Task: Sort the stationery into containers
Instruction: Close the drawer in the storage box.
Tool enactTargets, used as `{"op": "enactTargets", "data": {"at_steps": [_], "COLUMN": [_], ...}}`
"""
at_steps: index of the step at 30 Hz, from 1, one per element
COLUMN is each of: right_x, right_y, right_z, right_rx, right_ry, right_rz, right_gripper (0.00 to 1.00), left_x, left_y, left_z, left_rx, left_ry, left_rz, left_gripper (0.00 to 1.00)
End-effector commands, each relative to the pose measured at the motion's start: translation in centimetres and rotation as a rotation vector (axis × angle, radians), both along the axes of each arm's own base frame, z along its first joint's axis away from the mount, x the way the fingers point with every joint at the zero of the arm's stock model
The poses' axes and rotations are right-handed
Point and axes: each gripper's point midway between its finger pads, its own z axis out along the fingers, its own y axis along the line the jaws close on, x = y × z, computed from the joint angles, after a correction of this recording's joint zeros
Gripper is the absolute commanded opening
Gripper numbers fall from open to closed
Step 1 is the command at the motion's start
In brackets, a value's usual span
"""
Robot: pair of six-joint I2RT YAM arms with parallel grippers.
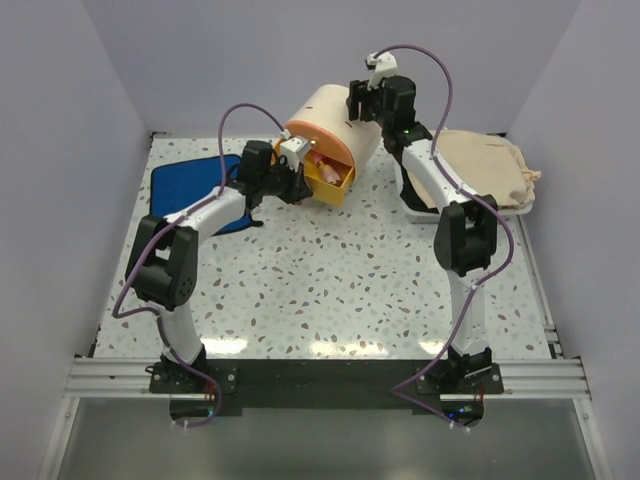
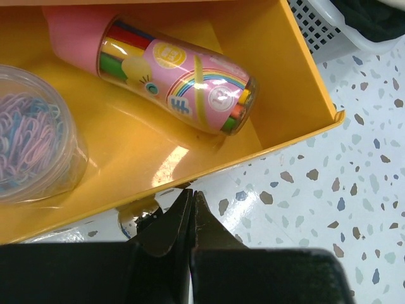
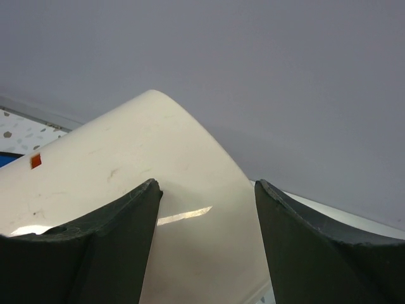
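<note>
The beige cylindrical cabinet [image 1: 335, 115] lies at the back of the table with its yellow drawer [image 1: 335, 188] pulled out. In the left wrist view the drawer [image 2: 297, 82] holds a pink transparent tube [image 2: 180, 79] of coloured sticks and a clear tub of paper clips [image 2: 31, 142]. My left gripper [image 1: 297, 190] [image 2: 191, 194] is shut and empty, its tips at the drawer's front edge, just right of the small metal knob [image 2: 130, 218]. My right gripper [image 1: 362, 100] [image 3: 207, 185] is open, its fingers [image 3: 126, 221] at the cabinet's rounded top [image 3: 126, 158]. No loose stationery shows on the table.
A blue cloth [image 1: 195, 185] lies left of the cabinet, beside the left arm. A white tray with a beige bag [image 1: 485, 165] sits at the back right; its mesh corner [image 2: 329, 28] shows beyond the drawer. Speckled tabletop [image 1: 330, 280] stretches in front.
</note>
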Motion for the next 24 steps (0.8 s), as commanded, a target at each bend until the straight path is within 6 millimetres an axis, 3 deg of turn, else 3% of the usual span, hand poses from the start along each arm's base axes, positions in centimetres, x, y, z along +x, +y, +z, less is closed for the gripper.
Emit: {"op": "enactTargets", "data": {"at_steps": [1,5,7,12,14,16,17,24], "right_x": [-3.5,-4.3,-4.6,-4.4,-4.3,-4.4,-4.3,-4.4], "right_y": [3.2,4.2,4.4,6.5,8.2,9.8,10.4,12.9], "right_z": [-8.4,-9.7,-9.4,-6.3,-4.8,-4.9,-4.0,-7.1], "right_rx": [-0.074,-0.081,-0.072,0.023,0.057,0.06,0.056,0.039], "right_ry": [0.24,0.272,0.271,0.198,0.157,0.148,0.122,0.171], "right_rz": [0.112,0.145,0.147,0.219,0.281,0.325,0.342,0.366], "right_gripper": [0.66,0.66,0.66,0.65,0.65,0.65,0.65,0.66], "left_x": [4.0,3.9,3.7,3.3,3.1,3.1,3.2,3.5], "left_y": [-0.2,-0.2,-0.4,-0.6,-0.7,-0.7,-0.7,-0.5], "left_z": [6.7,7.9,8.3,8.5,8.3,8.1,8.1,8.3], "left_rx": [-0.042,-0.049,-0.054,-0.058,-0.057,-0.054,-0.053,-0.042], "left_ry": [-0.233,-0.256,-0.262,-0.258,-0.254,-0.248,-0.251,-0.263], "left_rz": [0.057,0.058,0.049,0.04,0.037,0.036,0.037,0.044], "left_gripper": [0.0,0.0,0.0,0.0,0.0,0.0,0.0,0.0]}}
